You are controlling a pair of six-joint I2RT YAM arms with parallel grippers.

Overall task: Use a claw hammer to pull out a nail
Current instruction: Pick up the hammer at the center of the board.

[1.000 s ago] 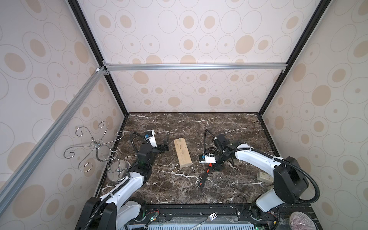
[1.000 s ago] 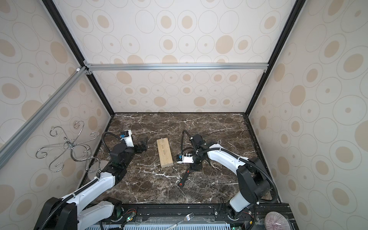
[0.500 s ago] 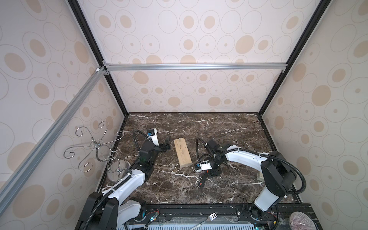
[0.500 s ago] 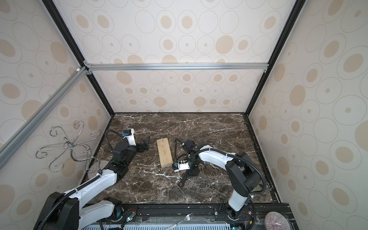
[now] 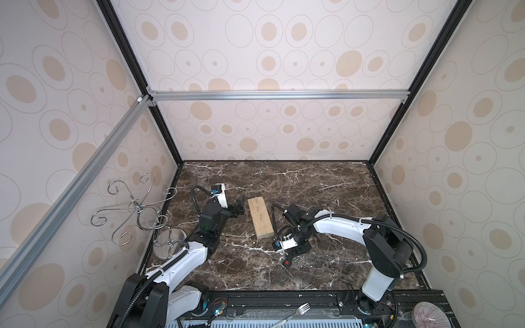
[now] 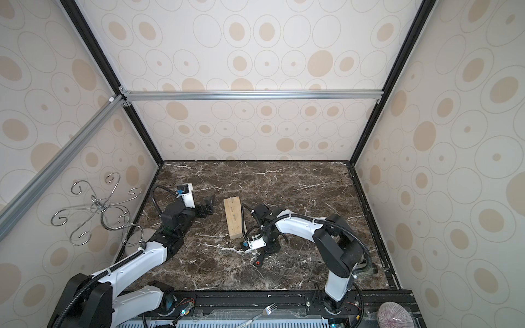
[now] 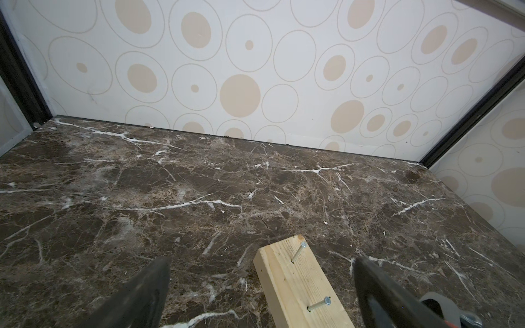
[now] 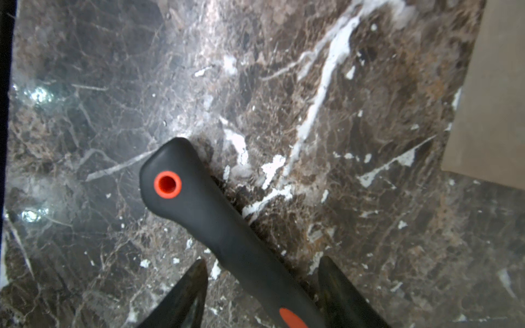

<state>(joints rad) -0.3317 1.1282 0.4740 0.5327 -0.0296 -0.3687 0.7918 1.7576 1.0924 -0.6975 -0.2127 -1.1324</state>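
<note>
The claw hammer (image 8: 213, 215) lies flat on the marble; its black handle end with an orange hole shows in both top views (image 5: 287, 261) (image 6: 258, 262), and its head is hidden under my right arm. My right gripper (image 8: 262, 262) (image 5: 301, 247) is open, one finger on each side of the handle with a gap on both sides. A wooden block (image 5: 260, 217) (image 7: 306, 286) lies left of it, with a nail (image 7: 297, 251) and another nail (image 7: 319, 304) standing out of its top. My left gripper (image 7: 261, 262) (image 5: 240, 208) is open wide and empty by the block's far end.
A chrome hook stand (image 5: 136, 207) with a round metal base stands at the left wall. A fork (image 5: 295, 311) and a plate (image 5: 426, 315) lie on the front rail outside the marble floor. Patterned walls close in three sides.
My right gripper has swung toward the front along the hammer's handle, and its jaws have narrowed around it. The left gripper has edged slightly toward the block's far end.
</note>
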